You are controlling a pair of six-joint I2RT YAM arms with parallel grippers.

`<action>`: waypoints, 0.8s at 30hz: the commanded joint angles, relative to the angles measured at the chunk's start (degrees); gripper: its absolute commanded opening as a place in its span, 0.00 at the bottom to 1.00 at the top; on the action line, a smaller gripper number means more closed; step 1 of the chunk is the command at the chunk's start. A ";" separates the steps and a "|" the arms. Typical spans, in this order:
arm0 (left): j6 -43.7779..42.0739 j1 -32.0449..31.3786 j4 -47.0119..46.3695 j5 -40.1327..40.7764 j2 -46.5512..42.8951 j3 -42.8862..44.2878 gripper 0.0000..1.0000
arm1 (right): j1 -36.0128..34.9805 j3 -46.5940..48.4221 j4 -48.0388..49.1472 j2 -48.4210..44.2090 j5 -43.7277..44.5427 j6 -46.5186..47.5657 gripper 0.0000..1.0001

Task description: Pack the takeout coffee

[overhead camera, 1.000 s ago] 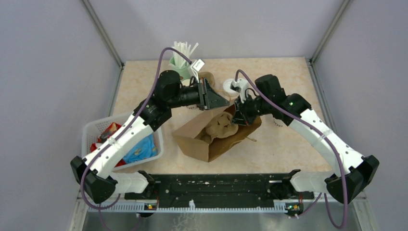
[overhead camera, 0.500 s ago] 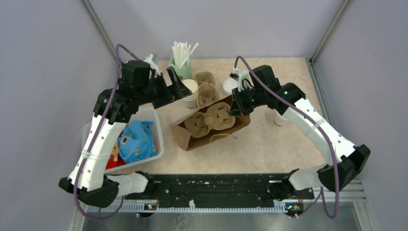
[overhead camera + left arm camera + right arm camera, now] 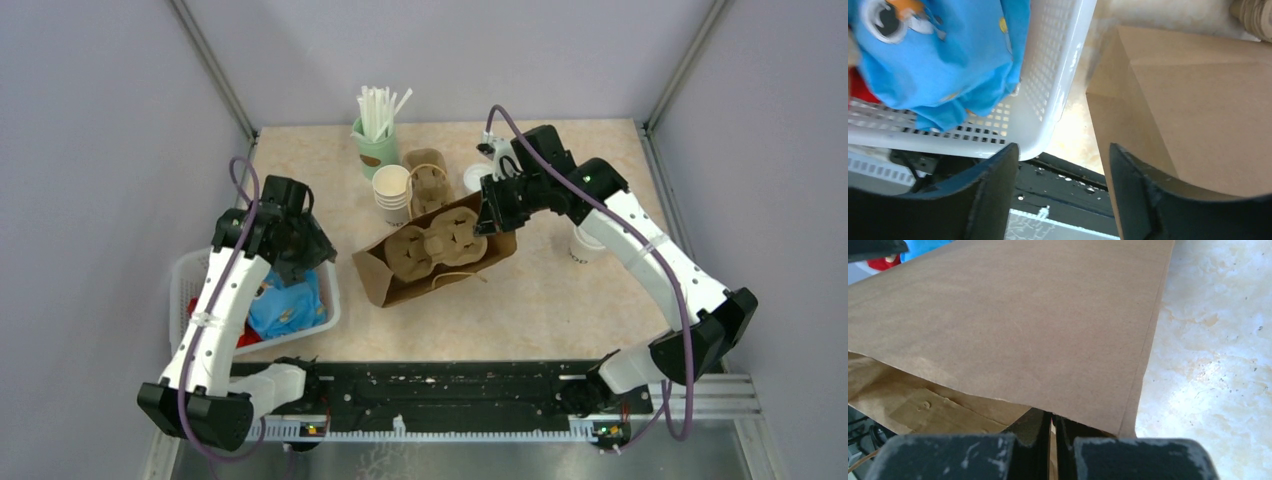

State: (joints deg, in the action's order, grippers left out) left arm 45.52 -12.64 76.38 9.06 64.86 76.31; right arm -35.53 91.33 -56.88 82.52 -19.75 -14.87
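Note:
The takeout coffee (image 3: 584, 245), a white lidded cup with dark lettering, stands on the table right of the bag, partly hidden behind my right arm. A brown paper bag (image 3: 405, 287) lies open in the middle with a pulp cup carrier (image 3: 438, 240) inside it. My right gripper (image 3: 490, 216) is shut on the bag's far right rim; in the right wrist view the jaws (image 3: 1053, 426) pinch the paper edge of the bag (image 3: 1013, 325). Over the basket's right edge my left gripper (image 3: 303, 255) hangs open with nothing in it, and its wrist view shows the fingers (image 3: 993, 192) spread wide beside the bag (image 3: 1198, 110).
A white basket (image 3: 195, 272) holding blue and red packets sits at the left, and its corner shows in the upper left of the left wrist view. Behind the bag stand a stack of lidless cups (image 3: 392, 195), a second carrier (image 3: 430, 178), a green cup of straws (image 3: 376, 135) and a loose white lid (image 3: 473, 177).
My left arm has drawn back from the bag to the basket and its jaws have opened. The carrier now lies inside the bag, which has shifted slightly left. My right gripper keeps its hold on the rim.

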 commanded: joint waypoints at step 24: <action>-0.44 0.81 -37.89 -42.86 6.56 -20.82 0.66 | -0.47 3.80 -0.77 0.56 -5.72 -8.52 0.00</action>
State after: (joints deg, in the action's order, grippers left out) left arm 44.58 -11.53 42.63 -29.47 72.62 57.14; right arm -35.51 95.94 -61.71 84.27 -24.53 -18.22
